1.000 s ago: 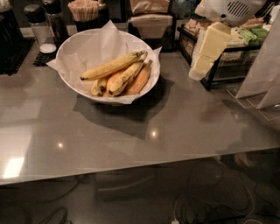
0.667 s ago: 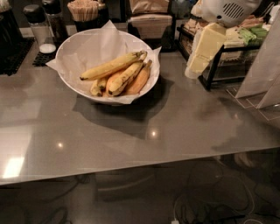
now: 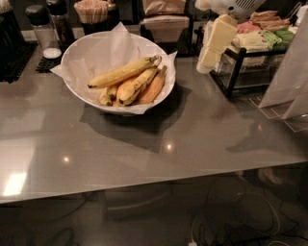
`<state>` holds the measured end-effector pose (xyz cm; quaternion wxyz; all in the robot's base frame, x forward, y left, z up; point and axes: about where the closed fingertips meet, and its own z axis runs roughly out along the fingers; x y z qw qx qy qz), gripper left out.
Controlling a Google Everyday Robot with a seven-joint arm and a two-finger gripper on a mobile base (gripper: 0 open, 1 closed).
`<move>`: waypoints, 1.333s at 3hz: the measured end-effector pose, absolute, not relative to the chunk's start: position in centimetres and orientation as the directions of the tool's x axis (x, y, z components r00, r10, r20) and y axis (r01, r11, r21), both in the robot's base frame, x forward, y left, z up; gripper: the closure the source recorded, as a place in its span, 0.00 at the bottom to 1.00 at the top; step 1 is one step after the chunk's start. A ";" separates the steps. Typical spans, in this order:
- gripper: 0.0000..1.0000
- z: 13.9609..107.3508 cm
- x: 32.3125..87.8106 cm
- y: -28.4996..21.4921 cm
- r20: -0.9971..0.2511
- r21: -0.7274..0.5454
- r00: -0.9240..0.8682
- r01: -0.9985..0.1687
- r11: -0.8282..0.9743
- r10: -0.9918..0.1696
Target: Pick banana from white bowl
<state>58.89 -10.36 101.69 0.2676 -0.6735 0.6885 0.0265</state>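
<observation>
Banana point(image 3: 124, 72) lies in the white bowl point(image 3: 70, 54); pincer point(image 3: 208, 58) hangs to the bowl's right, spread or not unclear.

A glossy grey flat bench point(image 3: 144, 158) fills the view, mirroring small lights and one bright patch near its left front edge. Along the back stand a black-lidded glass shaker point(image 3: 42, 31), a cup of wooden sticks point(image 3: 91, 10) and a black wire rack point(image 3: 240, 67) holding packets. The cream end effector point(image 3: 207, 62) hangs just beside that rack. Below the bench, the floor is dark.
</observation>
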 end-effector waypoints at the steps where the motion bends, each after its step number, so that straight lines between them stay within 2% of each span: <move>1: 0.00 101.7 58.9 -10.4 -0.404 -0.324 0.050 -0.942 0.091 -0.913; 2: 0.00 101.2 60.1 -9.9 -0.403 -0.319 0.061 -0.945 0.078 -0.913; 3: 0.00 100.8 62.4 -6.4 -0.442 -0.326 0.143 -0.945 0.010 -0.885; 4: 0.00 100.8 62.4 -6.4 -0.442 -0.326 0.143 -0.945 0.010 -0.885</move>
